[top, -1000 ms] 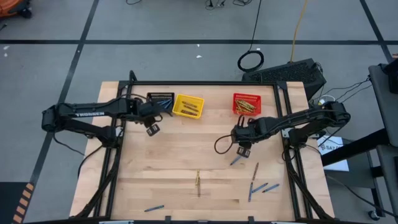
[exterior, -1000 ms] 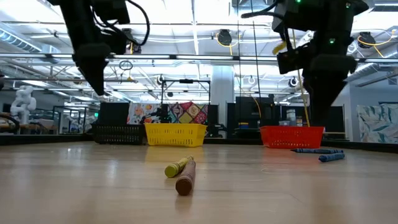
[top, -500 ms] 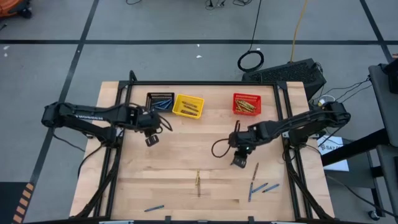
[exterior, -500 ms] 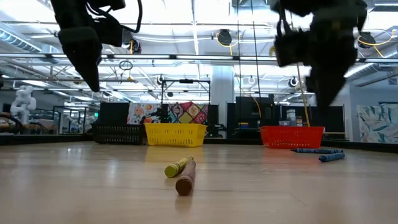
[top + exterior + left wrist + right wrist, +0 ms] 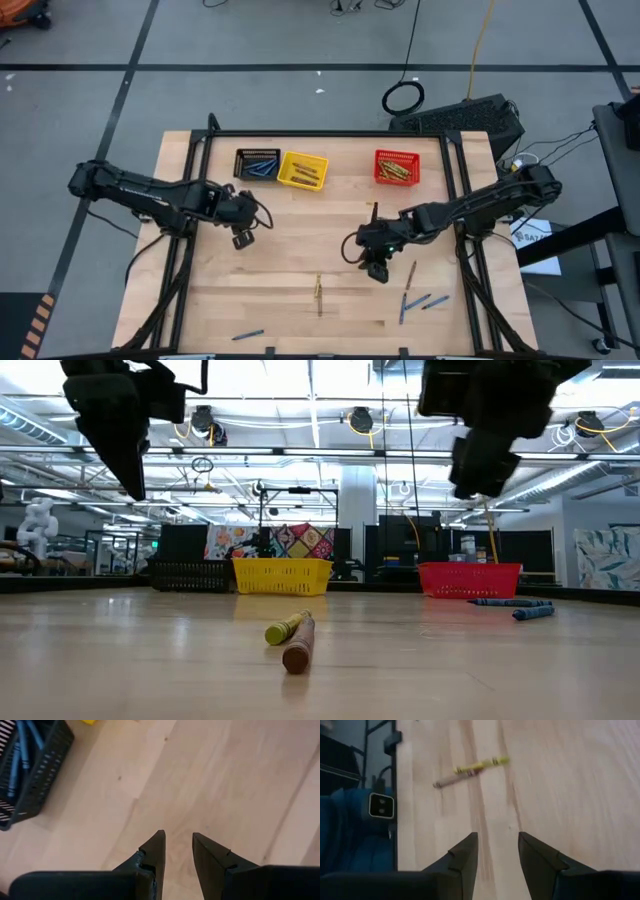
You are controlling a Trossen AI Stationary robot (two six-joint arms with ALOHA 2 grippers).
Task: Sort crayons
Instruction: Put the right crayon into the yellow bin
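Crayons unmoved, right end effector shifted nearer them, empty

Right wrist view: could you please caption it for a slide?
Open right end effector above bare table, yellow crayon and brown crayon ahead.

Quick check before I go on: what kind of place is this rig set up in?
Most likely a robotics lab or workshop hall. The wooden table stands on a grey taped floor with cables lying about, and the low view shows open ceiling trusses with strip lights and equipment racks behind.
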